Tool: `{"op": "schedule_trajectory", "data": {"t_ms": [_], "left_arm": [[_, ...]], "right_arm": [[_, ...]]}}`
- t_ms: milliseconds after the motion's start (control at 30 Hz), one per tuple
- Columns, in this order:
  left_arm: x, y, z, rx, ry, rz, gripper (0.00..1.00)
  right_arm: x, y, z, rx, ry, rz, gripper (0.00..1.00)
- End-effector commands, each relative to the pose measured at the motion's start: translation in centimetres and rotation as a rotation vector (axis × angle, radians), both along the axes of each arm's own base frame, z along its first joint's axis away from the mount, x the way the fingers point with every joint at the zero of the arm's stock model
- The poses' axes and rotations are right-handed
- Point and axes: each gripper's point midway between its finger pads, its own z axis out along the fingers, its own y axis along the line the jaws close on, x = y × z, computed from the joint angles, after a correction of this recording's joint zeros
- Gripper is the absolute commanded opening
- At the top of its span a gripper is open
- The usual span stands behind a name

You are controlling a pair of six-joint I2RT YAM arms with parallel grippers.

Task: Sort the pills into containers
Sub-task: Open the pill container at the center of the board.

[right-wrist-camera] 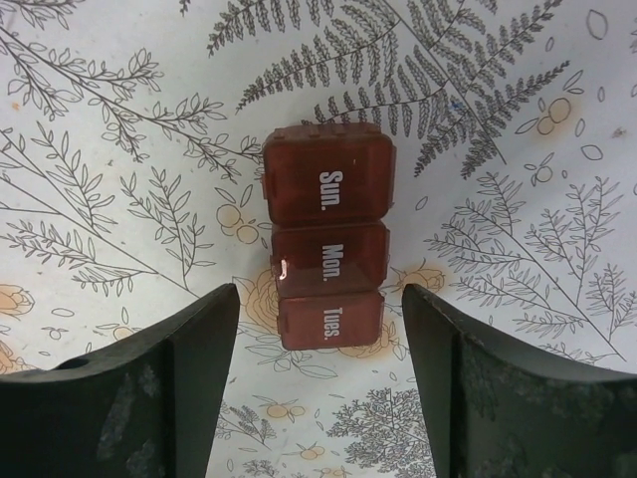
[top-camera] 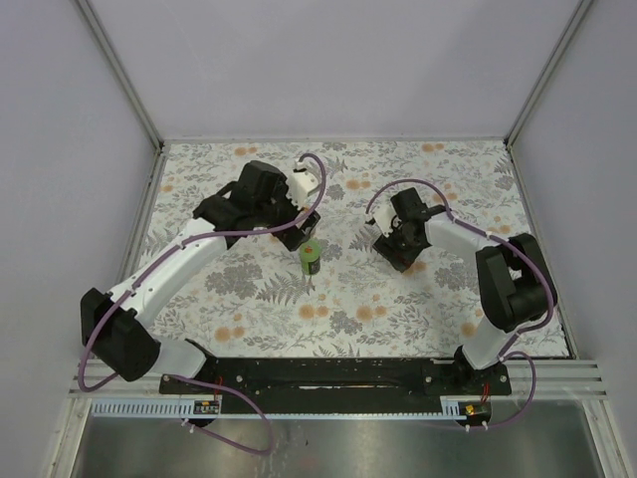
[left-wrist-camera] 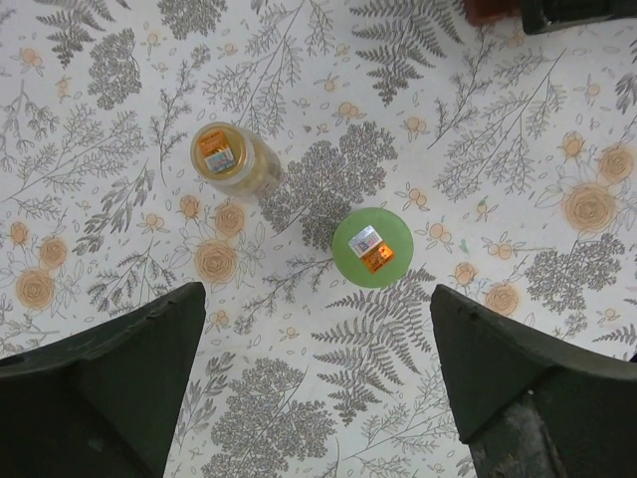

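Standing capped near the middle of the floral-clothed table [top-camera: 448, 319], the bright green cylindrical plastic bottle [left-wrist-camera: 372, 247] has a smaller pale-and-orange bottle [left-wrist-camera: 234, 159] near it, apart; their contents are hidden. Right of centre lies the dark-red rectangular pill box [right-wrist-camera: 326, 249] with its Sun., Mon. and Tues. lids shut. The left gripper [left-wrist-camera: 317, 292] hovers above the bottles, jaws wide and empty; the right gripper [right-wrist-camera: 319, 290] points down, jaws parted either side of the box, not touching

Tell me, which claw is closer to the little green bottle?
The left. The left gripper hangs open over the green bottle; the right gripper is off to the side, over the dark-red pill box.
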Motion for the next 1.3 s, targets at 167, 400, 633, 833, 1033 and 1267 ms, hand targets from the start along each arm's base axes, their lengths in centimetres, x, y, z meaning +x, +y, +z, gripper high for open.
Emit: {"op": "schedule_trajectory", "data": {"t_ms": [167,400,633,833,1033,1267], "left_arm": [[0.0,-1.0,3.9,-0.188,-0.073,-0.017,0.99],[0.0,-1.6,4.7,-0.250,-0.046,-0.020,0.99],[-0.1,-3.6,5.9,-0.361,0.012,-0.036,0.99],[0.7,-6.0,6.8,-0.450,0.157,-0.004,0.99],[1.6,-9.0,9.4,-0.545,0.273,-0.043,0.97],[1.7,-11.2,10.8,-0.612,0.386,-0.051,0.92]], "right_arm": [[0.7,0.9,0.4,0.020,0.031,0.037,0.65],[0.7,1.1,1.0,0.027,0.047,0.027,0.29],[-0.7,3.0,7.3,0.183,0.002,0.019,0.15],[-2.5,5.5,15.4,0.402,-0.095,0.053,0.15],[-3.2,7.0,20.8,0.529,-0.226,0.077,0.14],[-3.0,8.0,21.9,0.493,-0.320,0.087,0.13]]}}
